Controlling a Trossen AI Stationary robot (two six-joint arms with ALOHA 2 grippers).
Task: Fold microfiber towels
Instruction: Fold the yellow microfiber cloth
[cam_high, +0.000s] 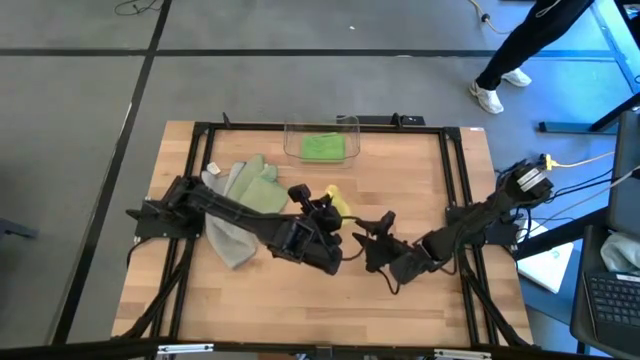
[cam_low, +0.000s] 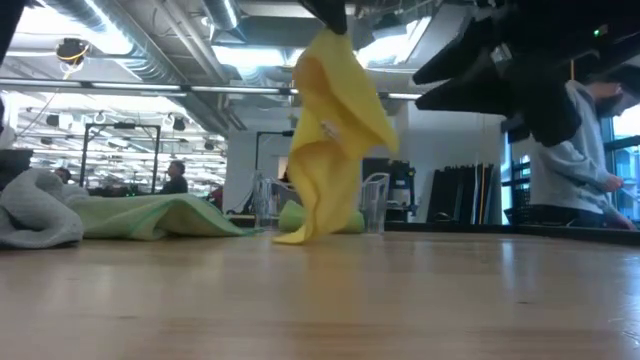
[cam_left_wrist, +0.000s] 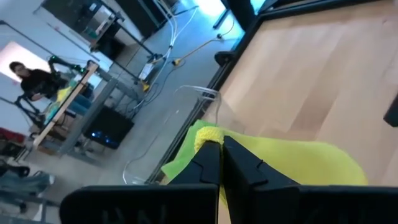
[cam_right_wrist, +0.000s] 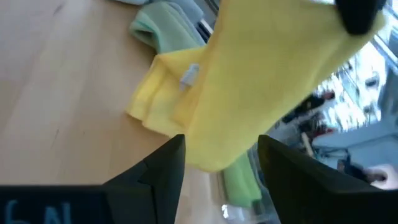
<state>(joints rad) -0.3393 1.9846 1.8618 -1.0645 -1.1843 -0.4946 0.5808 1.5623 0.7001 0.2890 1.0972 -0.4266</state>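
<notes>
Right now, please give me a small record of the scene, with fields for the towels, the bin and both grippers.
yellow towel: hanging from the left gripper, lower end on the table
left gripper: shut on the yellow towel's edge
right gripper: open, close to the hanging towel
bright green towel: inside the clear bin
sage towel: lying loose beside the grey towel

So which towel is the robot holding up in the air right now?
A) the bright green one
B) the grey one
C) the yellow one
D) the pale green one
C: the yellow towel hangs from the shut left gripper, its bottom edge just reaching the table, while the grey towel and pale green towel lie flat and the bright green towel sits in the clear bin.
</notes>
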